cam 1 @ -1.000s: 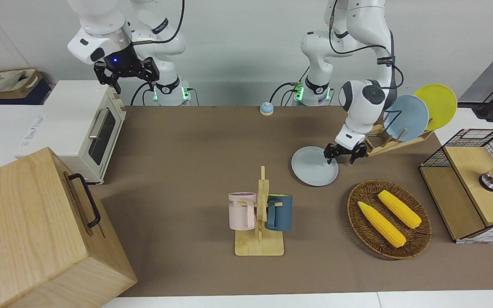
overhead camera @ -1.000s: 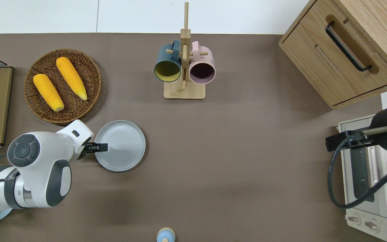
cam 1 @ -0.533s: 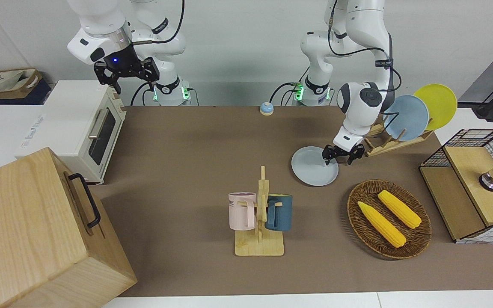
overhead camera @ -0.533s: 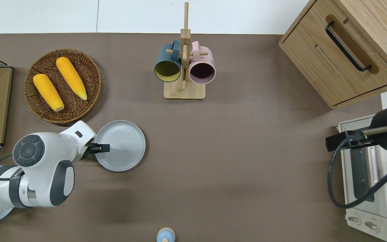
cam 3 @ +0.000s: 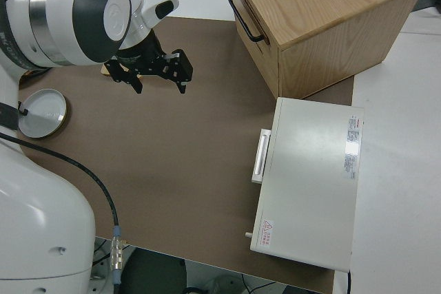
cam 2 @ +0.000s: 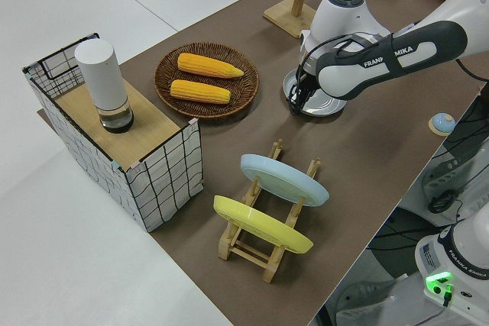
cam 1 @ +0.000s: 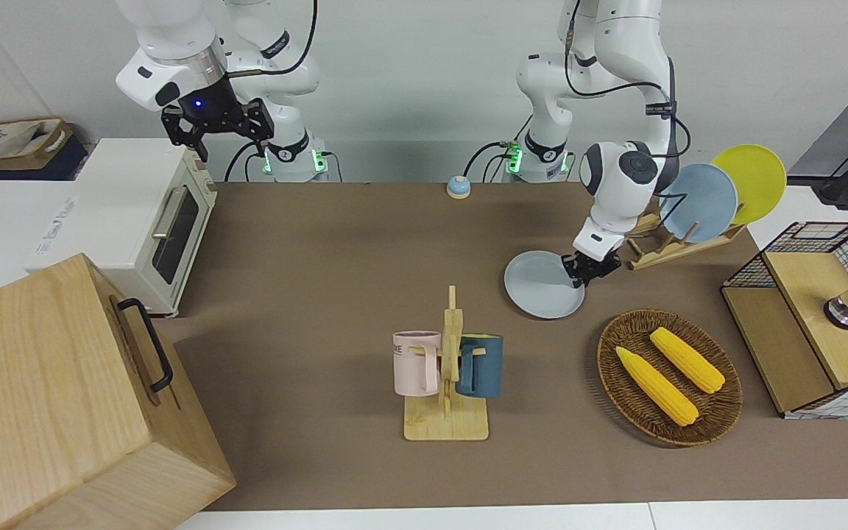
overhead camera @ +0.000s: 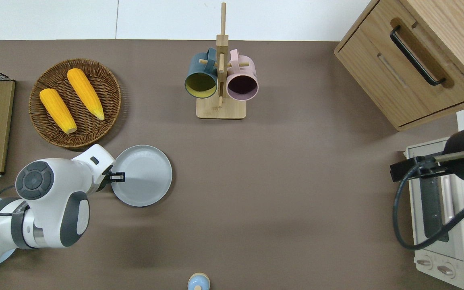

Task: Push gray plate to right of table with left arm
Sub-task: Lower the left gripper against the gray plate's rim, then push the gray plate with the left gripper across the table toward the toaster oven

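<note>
**Now at the rim: left arm closing its jaws on the gray plate**

Right at the jaws of the left arm (overhead camera: 50, 209) lies the gray plate (overhead camera: 145, 177), flat on the brown surface (overhead camera: 288, 181). The jaws are down at the part of its rim that faces the left arm's end. They are closing and nearly clenched, though I cannot tell whether they hold the rim firmly yet.

Near the jaws and farther from the robots is a wicker basket (overhead camera: 113, 100) with two corn cobs (overhead camera: 57, 110). Close by, nearer to the robots, a wooden dish rack (cam 1: 659, 254) holds a blue plate (cam 1: 700, 202) and a yellow plate (cam 1: 755, 180).

Well away from the jaws, past the gray plate toward the right arm's end, the surface is open brown. A mug stand (overhead camera: 220, 108) stands farther from the robots than that path. Farthest from the jaws are a white toaster oven (cam 1: 137, 221) and a wooden cabinet (overhead camera: 413, 68).

The right arm (cam 1: 174, 59) is parked, its jaws released.

As I judge it, the step in hand is gripping the rim, with the push itself not yet begun. The next move calls for a low, steady sweep toward the right arm's end. The force should run through the plate's middle so it slides straight and does not spin off.
</note>
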